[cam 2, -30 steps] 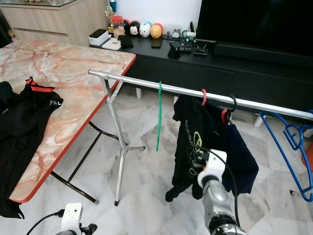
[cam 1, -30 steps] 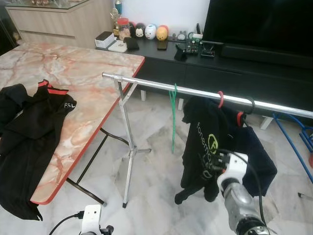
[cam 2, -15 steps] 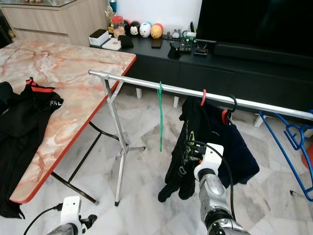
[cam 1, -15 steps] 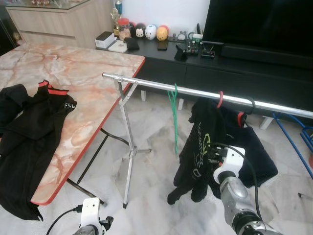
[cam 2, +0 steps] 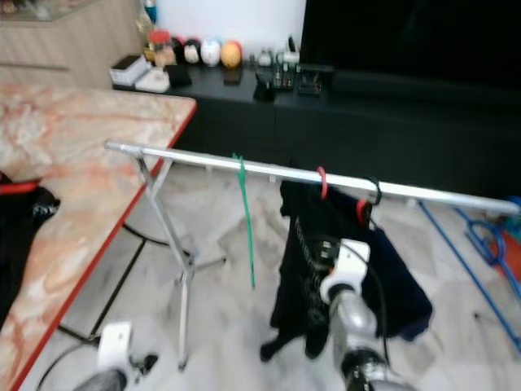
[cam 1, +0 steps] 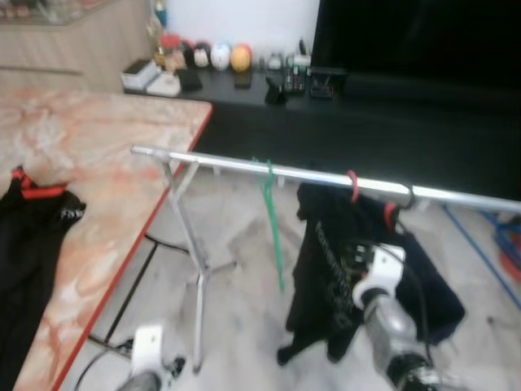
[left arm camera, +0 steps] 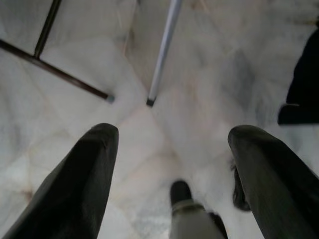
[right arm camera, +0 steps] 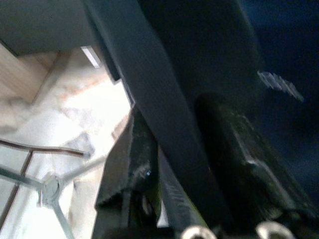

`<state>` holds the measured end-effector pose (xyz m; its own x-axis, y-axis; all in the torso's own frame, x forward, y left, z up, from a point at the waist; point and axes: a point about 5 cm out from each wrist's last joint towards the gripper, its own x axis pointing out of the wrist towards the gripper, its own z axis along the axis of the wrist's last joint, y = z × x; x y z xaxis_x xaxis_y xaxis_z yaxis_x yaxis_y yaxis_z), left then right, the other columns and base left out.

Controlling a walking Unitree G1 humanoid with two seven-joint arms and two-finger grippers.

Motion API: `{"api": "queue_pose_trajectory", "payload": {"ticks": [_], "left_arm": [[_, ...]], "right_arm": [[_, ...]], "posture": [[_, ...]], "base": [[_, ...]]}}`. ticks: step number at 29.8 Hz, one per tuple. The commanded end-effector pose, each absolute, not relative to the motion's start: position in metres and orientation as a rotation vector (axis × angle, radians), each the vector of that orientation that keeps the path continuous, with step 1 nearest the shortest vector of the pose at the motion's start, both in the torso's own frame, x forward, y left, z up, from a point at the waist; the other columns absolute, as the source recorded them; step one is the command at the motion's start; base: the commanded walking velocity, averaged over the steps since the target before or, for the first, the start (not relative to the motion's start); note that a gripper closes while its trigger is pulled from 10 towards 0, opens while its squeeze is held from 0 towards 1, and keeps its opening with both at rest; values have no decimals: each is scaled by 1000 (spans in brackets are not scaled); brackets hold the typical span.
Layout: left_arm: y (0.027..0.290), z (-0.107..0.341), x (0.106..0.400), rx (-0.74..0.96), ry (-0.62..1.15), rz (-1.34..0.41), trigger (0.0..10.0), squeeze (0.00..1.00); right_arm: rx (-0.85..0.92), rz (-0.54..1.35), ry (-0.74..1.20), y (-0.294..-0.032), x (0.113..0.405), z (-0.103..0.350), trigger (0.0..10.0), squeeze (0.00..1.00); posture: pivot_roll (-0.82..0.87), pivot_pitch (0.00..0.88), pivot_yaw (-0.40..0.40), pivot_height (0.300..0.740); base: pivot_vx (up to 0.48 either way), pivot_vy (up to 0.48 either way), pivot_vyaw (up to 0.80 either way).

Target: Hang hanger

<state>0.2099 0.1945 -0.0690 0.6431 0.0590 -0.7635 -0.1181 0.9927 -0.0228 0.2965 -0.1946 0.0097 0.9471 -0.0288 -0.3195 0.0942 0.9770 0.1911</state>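
Note:
A silver clothes rail (cam 1: 244, 165) on a thin stand crosses the room. A bare green hanger (cam 1: 271, 213) hangs from it. Beside that, a red hanger (cam 1: 352, 184) carries a black shirt (cam 1: 313, 269) with a green logo, and a dark navy garment (cam 1: 431, 285) hangs behind on a black hook. My right gripper (right arm camera: 184, 144) is shut on a fold of the black shirt low down, its wrist (cam 1: 381, 277) just right of the cloth. My left gripper (left arm camera: 169, 134) hangs open low over the marble floor near the stand's foot (left arm camera: 150, 102).
A marble table with a red edge (cam 1: 122, 212) stands at the left with a black jacket (cam 1: 28, 244) on it. A black TV console (cam 1: 342, 106) with small ornaments runs along the back wall. Blue hangers (cam 2: 488, 248) sit at the far right.
The camera has shifted and the picture is now blurred. Over the last second my right gripper drew the black shirt's lower part to the left; the green hanger swung slightly.

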Motion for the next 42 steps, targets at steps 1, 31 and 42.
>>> {"api": "queue_pose_trajectory", "payload": {"ticks": [1,31,42], "left_arm": [[204,-70,205,-53,882,125,10000,0],[202,-73,201,-43,893,119,10000,0],[201,-73,201,-47,894,114,10000,0]], "right_arm": [[218,-35,293,-185,303,16,10000,0],[267,16,307,-182,297,9,0,0],[271,4,329,-183,295,6,0,0]], "posture": [[-58,0,37,740],[-53,0,38,740],[-52,0,36,740]], "base": [[0,0,0],[0,0,0],[0,0,0]]}}
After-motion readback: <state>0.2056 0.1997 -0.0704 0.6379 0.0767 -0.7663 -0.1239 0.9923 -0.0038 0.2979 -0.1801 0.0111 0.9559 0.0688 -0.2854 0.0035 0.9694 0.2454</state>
